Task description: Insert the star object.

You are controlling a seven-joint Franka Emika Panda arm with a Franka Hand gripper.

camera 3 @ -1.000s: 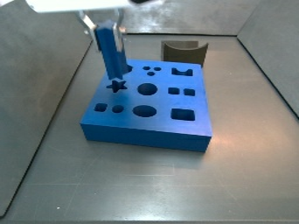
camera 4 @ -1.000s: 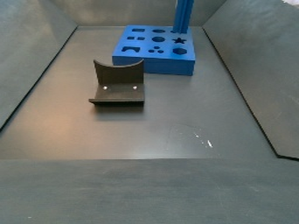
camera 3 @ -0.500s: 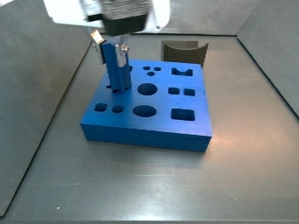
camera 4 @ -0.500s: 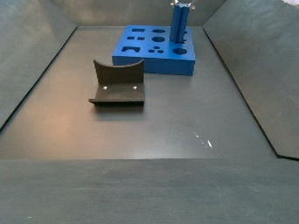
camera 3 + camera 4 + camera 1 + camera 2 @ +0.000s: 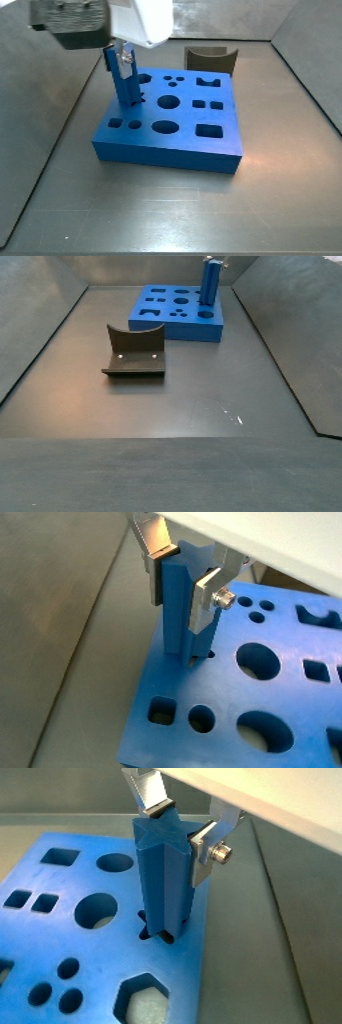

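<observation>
The star object, a slim bright-blue ridged peg, is held upright with its lower end just over the star-shaped hole of the blue block. My gripper is shut on the peg's upper part, one silver finger on each side. Both wrist views show this; in the other one the gripper holds the peg over the block. In both side views the peg is over the middle of the block's side edge under the gripper.
The blue block has several other shaped holes, all unfilled. A dark grey curved piece stands on the floor apart from the block; it also shows in a side view. Grey walls enclose the floor.
My gripper has come down with the star object. The peg, earlier above and beside the star hole, now is lower with its end just over the hole.
</observation>
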